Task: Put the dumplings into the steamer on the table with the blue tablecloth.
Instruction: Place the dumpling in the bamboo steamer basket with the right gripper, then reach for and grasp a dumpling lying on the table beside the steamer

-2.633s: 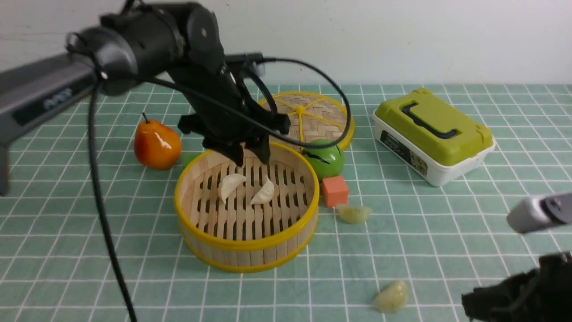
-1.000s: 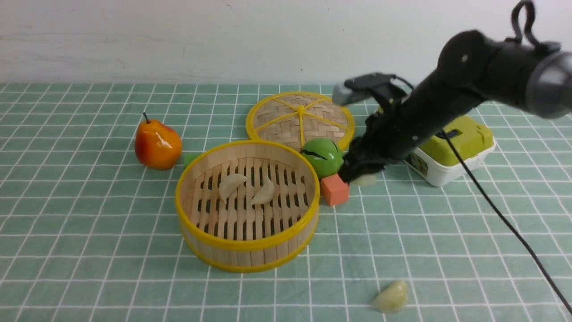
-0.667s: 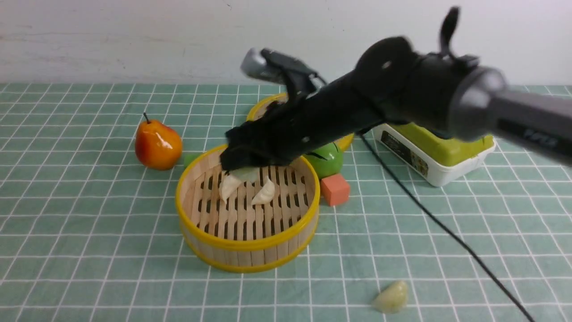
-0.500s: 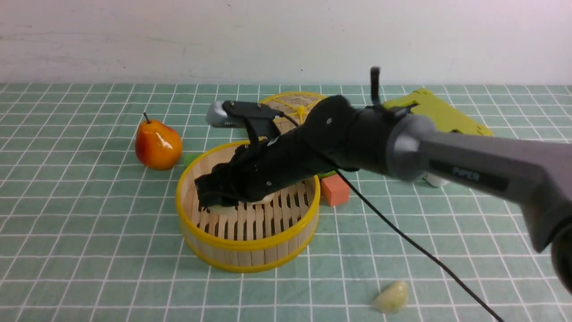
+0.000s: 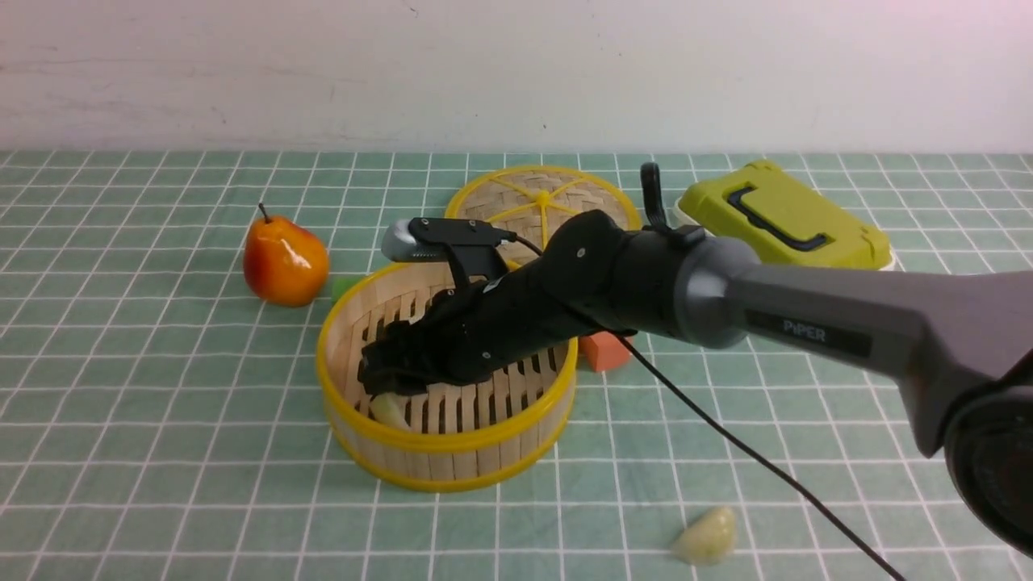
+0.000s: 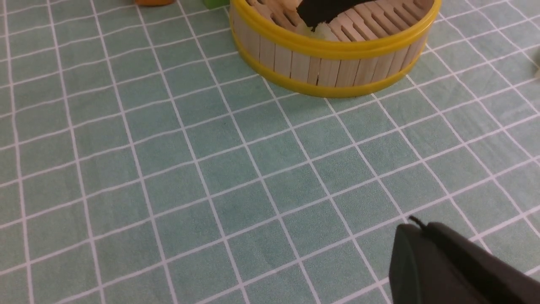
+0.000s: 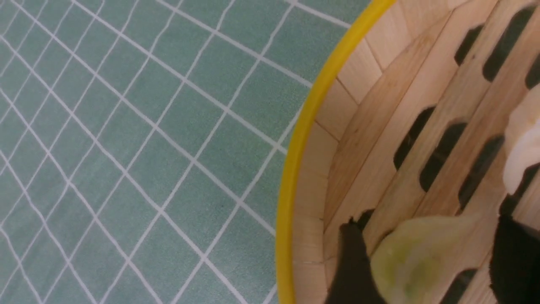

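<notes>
Since a second ago, the right arm has swung from beside the orange cube (image 5: 601, 351) across the rim and down into the steamer (image 5: 452, 452), carrying a greenish dumpling with it. The right pincer (image 5: 379, 386) now sits low inside the basket, near the wall closest to the camera on the robot's left. In the right wrist view the greenish dumpling (image 7: 417, 264) lies on the slatted floor between the two black fingers. One finger is at its edge and the other stands a little apart, so the pincer looks released rather than clamped. A creamy white dumpling (image 7: 523, 156) shows just beside it on the slats; the arm hides part of the basket floor in the front view.

One more greenish dumpling (image 5: 707, 535) lies on the table (image 5: 161, 420), well apart from the steamer, toward the robot's right. The left pincer (image 6: 438, 257) is clenched and empty, parked over the cloth away from the work.

The step in hand appears to be letting go and leaving. To do it well, the jaws should be fully clear of the dumpling before the arm rises. The lift should go straight up, so no finger drags the dumpling or hooks the yellow rim. Only then should the arm turn toward the last dumpling.
</notes>
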Tool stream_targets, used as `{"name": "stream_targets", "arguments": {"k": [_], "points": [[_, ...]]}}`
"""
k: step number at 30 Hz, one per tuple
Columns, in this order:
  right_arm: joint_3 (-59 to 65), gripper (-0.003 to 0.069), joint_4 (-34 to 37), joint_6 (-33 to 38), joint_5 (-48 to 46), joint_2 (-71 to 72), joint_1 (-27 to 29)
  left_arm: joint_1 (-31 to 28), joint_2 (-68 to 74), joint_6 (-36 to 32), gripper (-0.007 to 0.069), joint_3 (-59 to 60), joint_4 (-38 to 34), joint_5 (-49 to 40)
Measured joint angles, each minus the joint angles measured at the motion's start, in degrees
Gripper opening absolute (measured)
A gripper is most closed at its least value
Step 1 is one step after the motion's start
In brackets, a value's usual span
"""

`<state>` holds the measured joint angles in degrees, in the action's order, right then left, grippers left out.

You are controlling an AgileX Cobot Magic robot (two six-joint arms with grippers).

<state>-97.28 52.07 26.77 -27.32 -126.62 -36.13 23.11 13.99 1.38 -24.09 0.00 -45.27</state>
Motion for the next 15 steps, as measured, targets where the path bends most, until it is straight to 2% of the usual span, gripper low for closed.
{"name": "stream_targets", "arguments": {"k": [6, 9, 12, 15], "points": [[0.0, 0.0476, -0.06, -1.86, -6.98, 3.39, 3.96, 0.0, 0.0, 0.0, -0.0007, 0.0, 0.0, 0.02], [0.0, 0.0454, -1.54, -4.36, -17.31, 9.37, 9.37, 0.0, 0.0, 0.0, -0.0003, 0.0, 0.0, 0.02], [0.23, 0.0428, -4.83, -6.93, -24.43, 14.62, 13.2, 0.0, 0.0, 0.02, 0.0, 0.0, -0.39, 0.07], [5.34, 0.0396, -15.84, -13.12, -31.56, 22.53, 15.5, 0.0, 0.0, 0.07, 0.0002, 0.0, -1.77, 0.28]]}}
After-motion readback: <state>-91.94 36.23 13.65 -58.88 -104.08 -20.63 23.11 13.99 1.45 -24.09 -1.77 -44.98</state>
